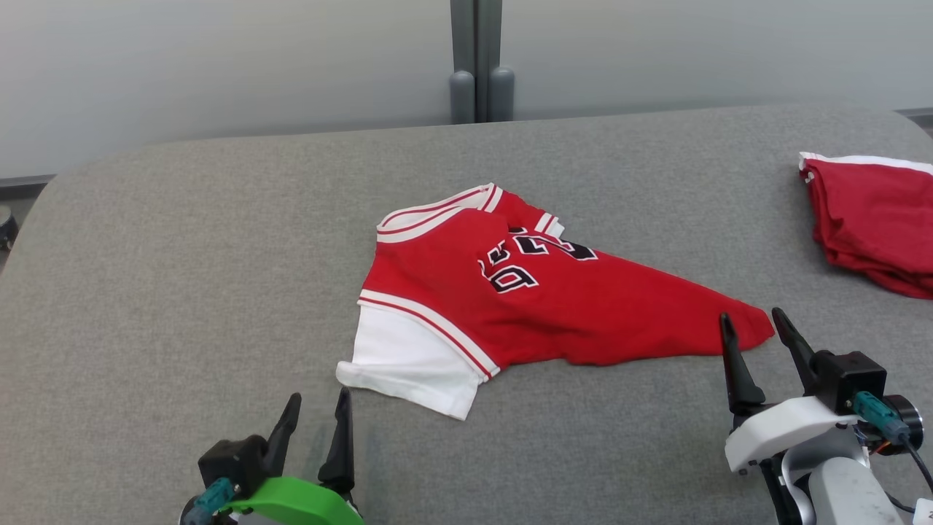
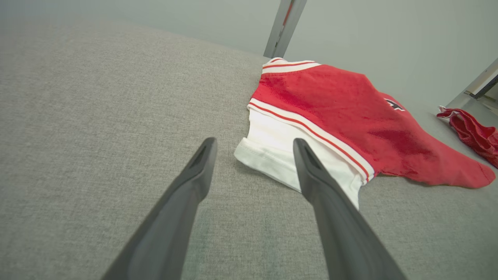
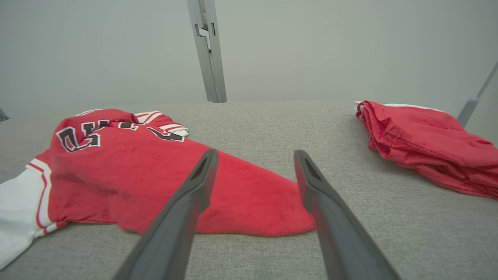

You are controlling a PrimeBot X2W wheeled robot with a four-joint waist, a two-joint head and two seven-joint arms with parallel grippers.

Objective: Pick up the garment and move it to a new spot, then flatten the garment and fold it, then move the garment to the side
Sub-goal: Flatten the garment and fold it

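The garment [image 1: 510, 299] is a small red shirt with white sleeves, striped trim and black lettering, lying crumpled in the middle of the grey table [image 1: 182, 255]. Its white sleeve [image 2: 280, 147] points toward my left gripper [image 1: 315, 412], which hovers open just in front of it with nothing between its fingers. The shirt's red corner [image 3: 272, 210] tapers out to the right, and my right gripper [image 1: 751, 324] stands open right at that tip, empty. In the right wrist view the corner lies between and just beyond the two dark fingers [image 3: 186, 202].
A second red garment [image 1: 875, 219] with a white edge lies folded at the table's far right; it is also in the right wrist view [image 3: 424, 144]. A grey post [image 1: 477, 65] stands behind the table's rounded far edge, against a pale wall.
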